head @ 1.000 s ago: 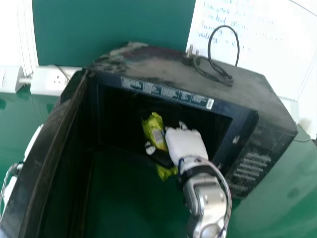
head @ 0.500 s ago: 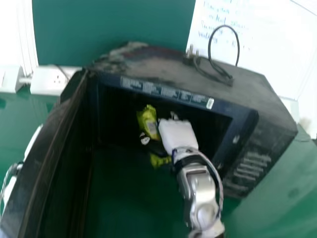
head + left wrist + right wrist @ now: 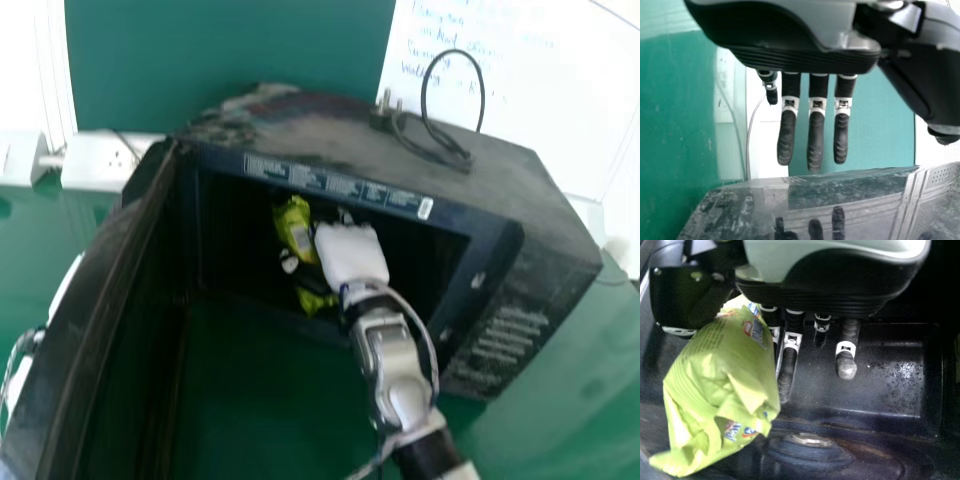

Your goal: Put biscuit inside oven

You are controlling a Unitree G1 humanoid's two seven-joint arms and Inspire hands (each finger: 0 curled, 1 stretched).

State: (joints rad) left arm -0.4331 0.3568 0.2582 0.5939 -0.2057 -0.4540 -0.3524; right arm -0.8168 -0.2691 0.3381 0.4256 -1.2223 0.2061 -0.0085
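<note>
Can't see part of the biscuit packet (image 3: pixel 292 222) beneath the thumb of the right hand (image 3: pixel 350 253), nor much of the left hand (image 3: pixel 68 284) behind the left-side oven door (image 3: pixel 105 290). Can't read blurred writing on the whiteboard (image 3: pixel 565 110), far right.

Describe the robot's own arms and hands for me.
The right hand has a white back; the right arm is silver-grey and white with black sections, and loose cables run along it. The left hand has a grey shell, a black ribbed underside and black fingers with white bands.

Green table (image 3: pixel 560 410), white socket (image 3: pixel 95 165), probably a whiteboard (image 3: pixel 550 120)
</note>
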